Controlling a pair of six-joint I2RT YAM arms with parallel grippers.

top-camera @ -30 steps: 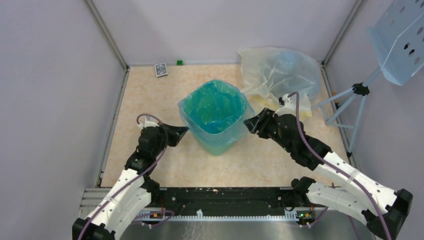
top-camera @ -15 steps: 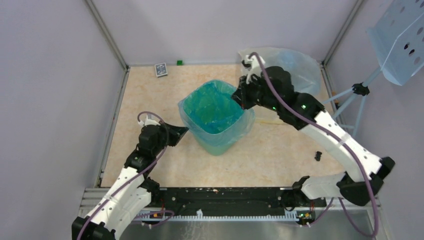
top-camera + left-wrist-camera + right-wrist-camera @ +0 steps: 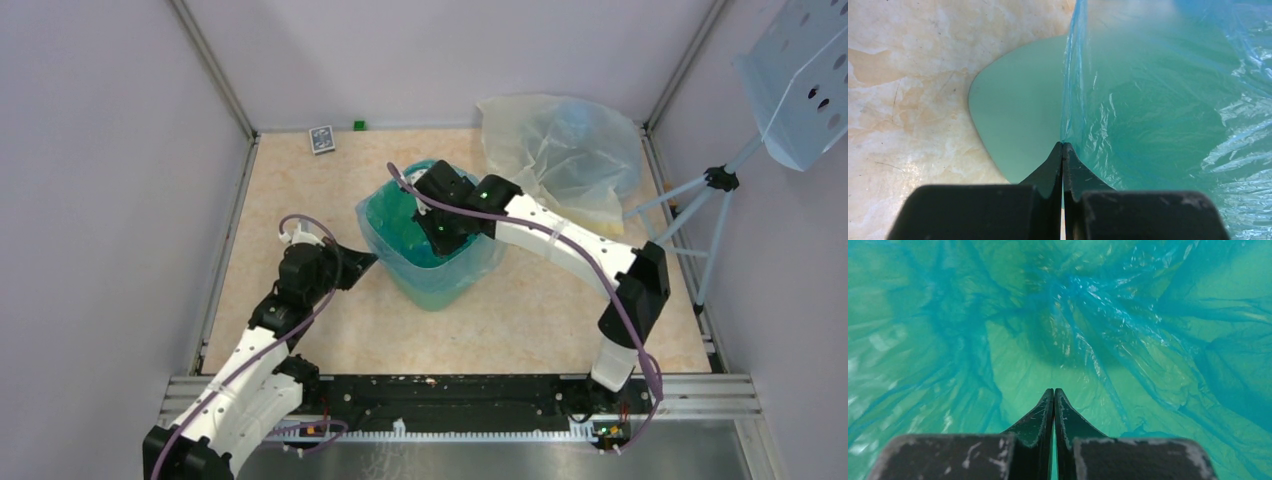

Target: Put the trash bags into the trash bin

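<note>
The green trash bin (image 3: 435,290) stands mid-table, lined with a light blue trash bag (image 3: 415,215) whose edge drapes over the rim. My left gripper (image 3: 365,262) is at the bin's left rim, shut on the edge of that blue bag (image 3: 1070,90); the bin's bare green wall (image 3: 1018,110) shows beside it. My right gripper (image 3: 440,235) reaches down inside the bin with its jaws shut. In the right wrist view its tips (image 3: 1054,390) hang just above the crinkled blue bag (image 3: 1088,330), nothing between them. More trash bags (image 3: 560,150), pale yellowish and bluish, lie piled at the back right.
A small dark card box (image 3: 321,138) and a tiny green cube (image 3: 358,125) sit by the back wall. A tripod (image 3: 700,215) carrying a perforated panel (image 3: 800,80) stands at the right edge. Walls close in on three sides.
My right arm swung from the bin's right side, over its back rim, down into the bin, and its jaws closed. The left gripper has stayed at the rim.
</note>
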